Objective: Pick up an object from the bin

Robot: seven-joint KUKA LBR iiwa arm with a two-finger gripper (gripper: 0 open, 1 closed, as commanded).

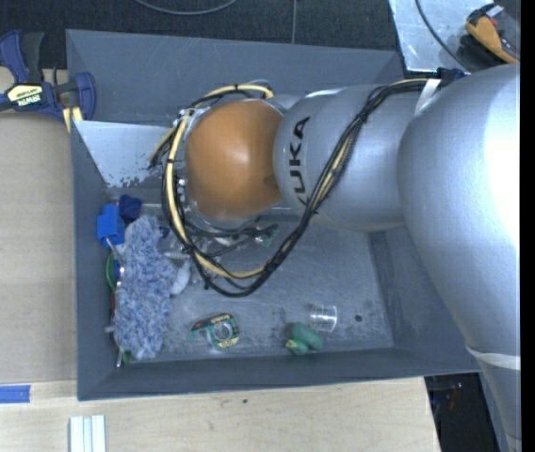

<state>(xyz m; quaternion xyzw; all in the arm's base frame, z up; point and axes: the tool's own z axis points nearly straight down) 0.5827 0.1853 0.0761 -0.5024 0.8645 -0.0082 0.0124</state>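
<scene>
Hand (217,239) low beside blue-grey cloth (145,292)

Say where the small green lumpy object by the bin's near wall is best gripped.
Probably across its short middle, from straight above: the small green lumpy object lies lengthwise along the near wall of the grey metal bin, bare floor to its left.

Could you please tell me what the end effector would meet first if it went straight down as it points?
Probably the grey floor of the bin, just right of the fuzzy blue-grey cloth. The end effector sits under the arm's orange cover, so depth is unclear and it might brush the cloth's edge.
</scene>
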